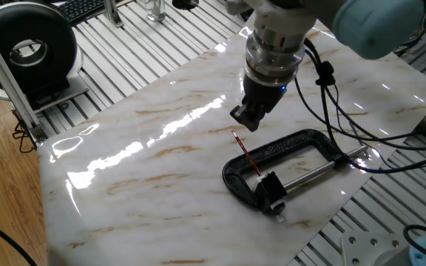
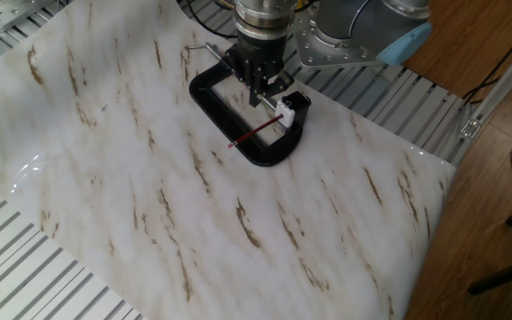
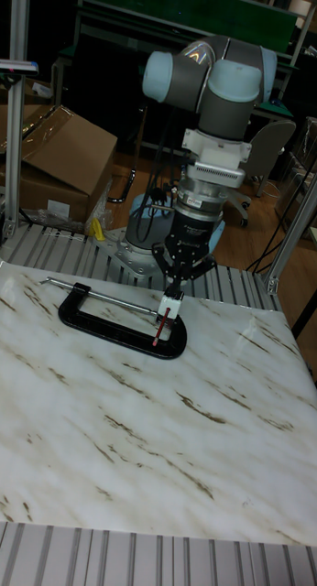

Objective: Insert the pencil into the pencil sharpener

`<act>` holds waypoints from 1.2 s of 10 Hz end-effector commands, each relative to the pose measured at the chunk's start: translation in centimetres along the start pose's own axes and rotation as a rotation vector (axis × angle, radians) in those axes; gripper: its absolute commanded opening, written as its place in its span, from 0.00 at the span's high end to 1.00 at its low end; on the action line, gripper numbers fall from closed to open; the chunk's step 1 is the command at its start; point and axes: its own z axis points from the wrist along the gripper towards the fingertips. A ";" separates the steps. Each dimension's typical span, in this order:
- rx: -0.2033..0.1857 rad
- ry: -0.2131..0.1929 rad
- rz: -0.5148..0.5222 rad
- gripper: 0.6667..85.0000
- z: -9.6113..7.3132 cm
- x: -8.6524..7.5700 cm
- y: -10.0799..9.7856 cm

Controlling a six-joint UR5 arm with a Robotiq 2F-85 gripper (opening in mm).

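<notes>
The thin dark-red pencil (image 1: 247,155) (image 2: 254,133) (image 3: 161,328) lies slanted across the frame of a black C-clamp (image 1: 302,140). Its lower end meets the small black pencil sharpener (image 1: 272,189) (image 2: 295,103), which carries a white piece. How deep the pencil sits in it I cannot tell. My gripper (image 1: 244,118) (image 2: 260,87) (image 3: 182,276) hangs above the pencil's free end, clear of it. Its fingers are closed with nothing between them. In the tall fixed view the sharpener is visible just below the fingers.
The clamp (image 2: 207,96) (image 3: 103,328) lies on a glossy marble board (image 1: 146,162) over a slatted metal table. A round black device (image 1: 28,48) stands at the far left. Cables (image 1: 346,111) trail from the arm. A cardboard box (image 3: 58,156) sits behind.
</notes>
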 end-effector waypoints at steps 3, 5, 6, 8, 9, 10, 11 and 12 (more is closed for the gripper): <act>-0.032 0.051 -0.051 1.00 3.8 -6.5 -2.2; -0.029 0.062 -0.061 1.00 7.1 -9.1 -1.4; -0.049 0.064 -0.052 1.00 7.6 -9.0 -0.9; -0.038 0.068 -0.039 1.00 7.6 -8.9 -1.2; -0.026 0.066 -0.020 1.00 7.6 -9.0 -1.5; -0.017 0.066 0.013 1.00 7.6 -9.0 -1.6; -0.008 0.055 0.028 1.00 7.6 -9.3 -1.9; -0.006 0.052 0.038 1.00 7.6 -9.3 -1.9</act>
